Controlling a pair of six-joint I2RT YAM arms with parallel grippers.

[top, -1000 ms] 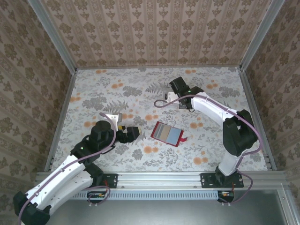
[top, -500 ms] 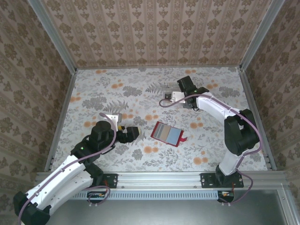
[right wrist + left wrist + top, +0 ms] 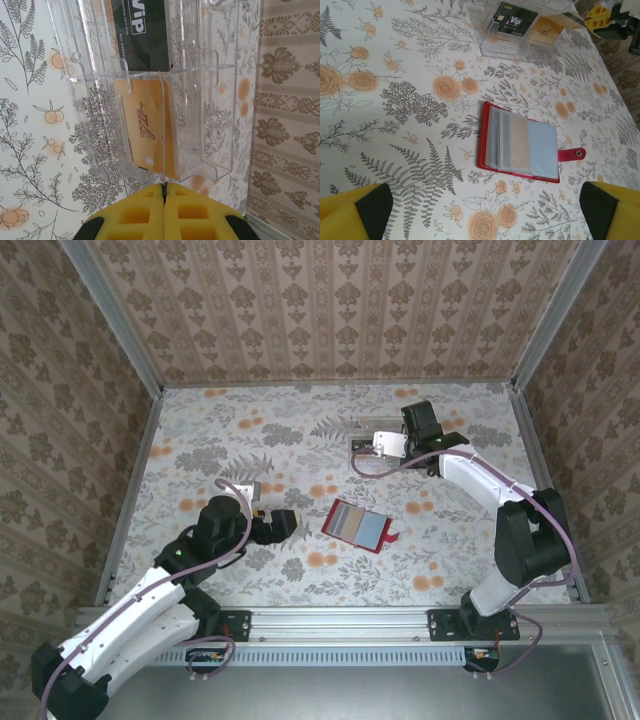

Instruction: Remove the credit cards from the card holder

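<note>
With the open red folding card holder (image 3: 362,526) lying central on the bench (image 3: 200,440) and cards (image 3: 517,146) judged left inside, the wide-spread left gripper (image 3: 283,524) must be brought in, the right gripper (image 3: 164,197) being pressed together above a clear plastic tray (image 3: 210,150).

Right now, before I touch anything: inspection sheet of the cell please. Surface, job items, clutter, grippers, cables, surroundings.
Surface: floral tablecloth, lying flat, no spills seen.
Job's things: red card holder lies open mid-table, pockets up; whether cards remain inside is unclear. A black card and an orange card sit in the clear box at the far side.
Clutter: nothing seen.
Grippers: left gripper open, just short of the card holder, apart from it. Right gripper shut at the clear box's edge, something thin held.
Cables: a purple cable loops along each arm, neither touching the card holder.
Surroundings: patterned walls on three sides, metal rail at the near edge.
</note>
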